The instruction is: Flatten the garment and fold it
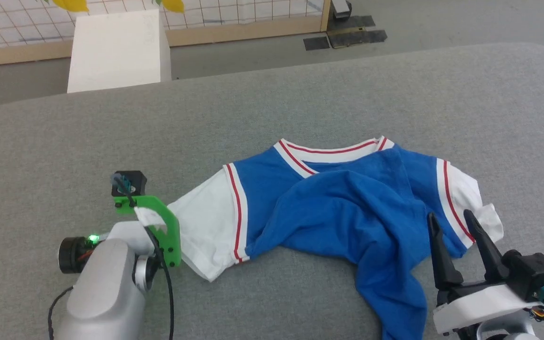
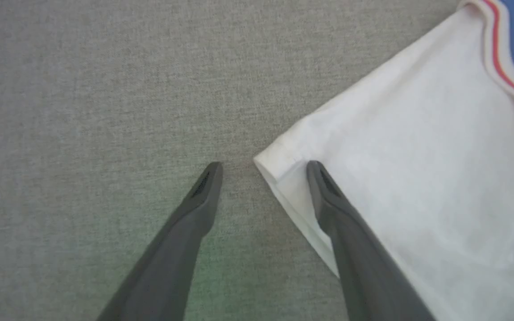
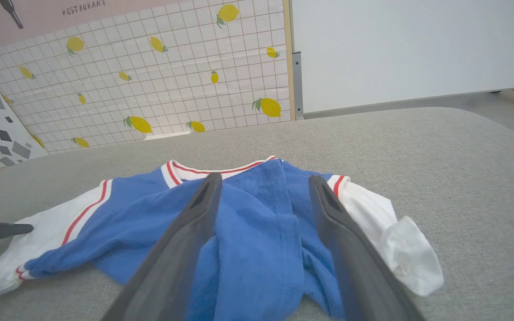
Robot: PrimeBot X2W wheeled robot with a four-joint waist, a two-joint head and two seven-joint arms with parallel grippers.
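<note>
The grey cloth-covered tabletop [image 1: 300, 94] carries the blue jersey [image 1: 338, 203], which lies crumpled right of centre with its collar far from the robot and its blue body bunched. The left gripper [image 2: 263, 167] has its fingers released and straddles the white sleeve's [image 2: 417, 178] corner. The right gripper [image 1: 450, 216] has its fingers spread and empty, and hangs over the jersey's right side.

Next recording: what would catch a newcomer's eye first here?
A crumpled blue jersey with white sleeves and red-striped trim lies on the grey table, its body bunched, with one end trailing toward the robot. The left gripper, jaws open, straddles the corner of one white sleeve. The right gripper, also open, hangs over the rumpled blue cloth near the other sleeve.
</note>
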